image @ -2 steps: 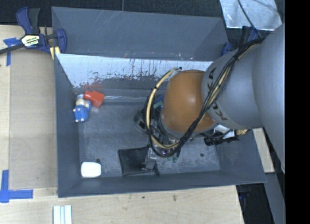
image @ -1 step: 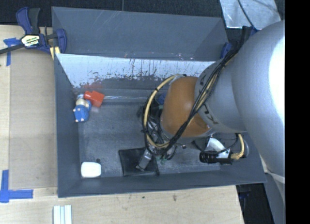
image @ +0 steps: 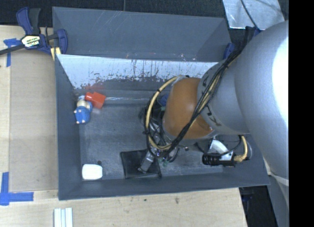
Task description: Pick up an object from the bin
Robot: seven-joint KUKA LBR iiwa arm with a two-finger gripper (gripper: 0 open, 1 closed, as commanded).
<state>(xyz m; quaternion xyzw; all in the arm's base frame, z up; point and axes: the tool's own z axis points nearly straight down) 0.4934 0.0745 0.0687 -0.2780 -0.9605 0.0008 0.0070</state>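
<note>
Grey bin (image: 147, 29) — white block (image: 91, 172), blue-orange obj (image: 84, 110)

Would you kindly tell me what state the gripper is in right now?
Gripper: cannot be told; it is down over a flat black piece near the bin's lower wall.

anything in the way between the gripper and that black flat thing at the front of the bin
Nothing visible. The gripper sits right over the black flat thing; the white block and the blue and orange toy lie well off at the view's left.
</note>
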